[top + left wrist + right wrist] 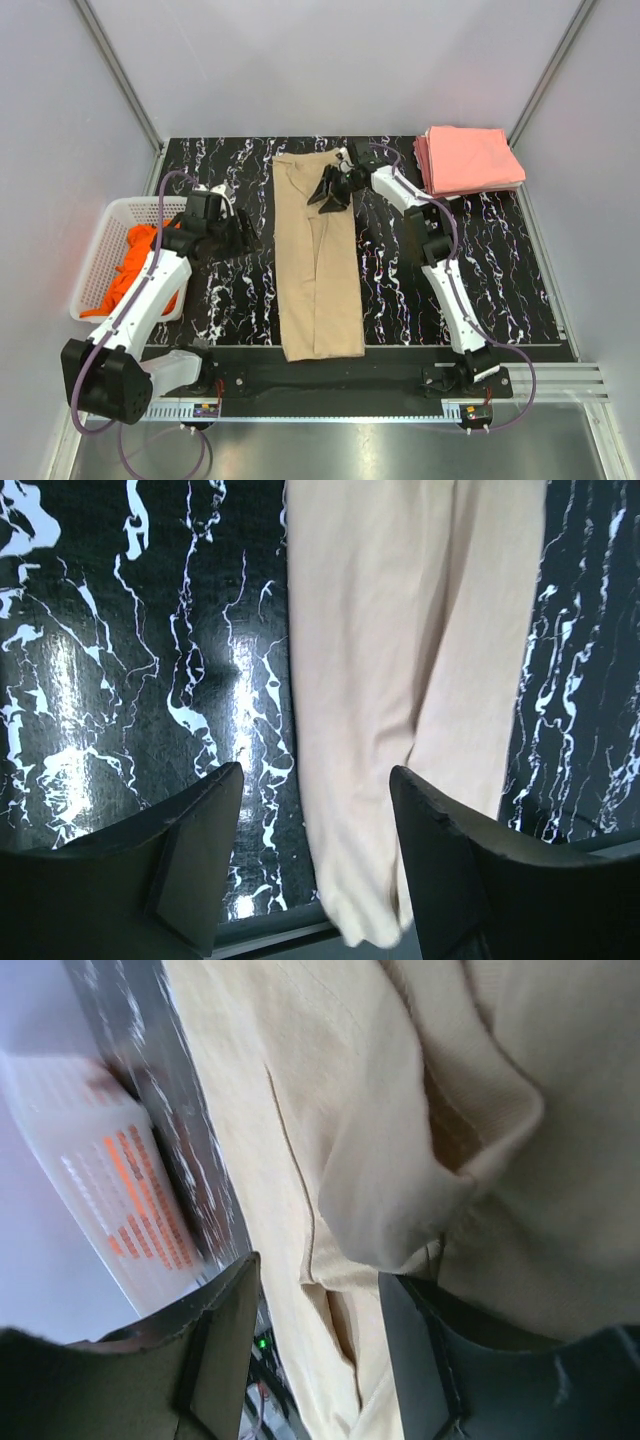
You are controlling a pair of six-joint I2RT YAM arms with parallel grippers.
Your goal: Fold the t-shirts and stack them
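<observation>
The tan t-shirt (318, 265) lies folded into a long strip down the middle of the table, and also shows in the left wrist view (400, 630) and the right wrist view (330, 1080). My right gripper (329, 192) is open low over its far end, jaws apart (315, 1275), with a loose fold of tan cloth resting by the right finger (420, 1340). My left gripper (241, 236) hovers open and empty just left of the strip (315, 780). The orange t-shirt (135, 262) lies crumpled in the basket. Salmon-pink folded t-shirts (468, 158) are stacked at the back right.
The white lattice basket (100, 240) stands at the table's left edge. The black marbled table (480, 270) has grey walls around it. A metal rail (350, 400) runs along the near edge by the arm bases.
</observation>
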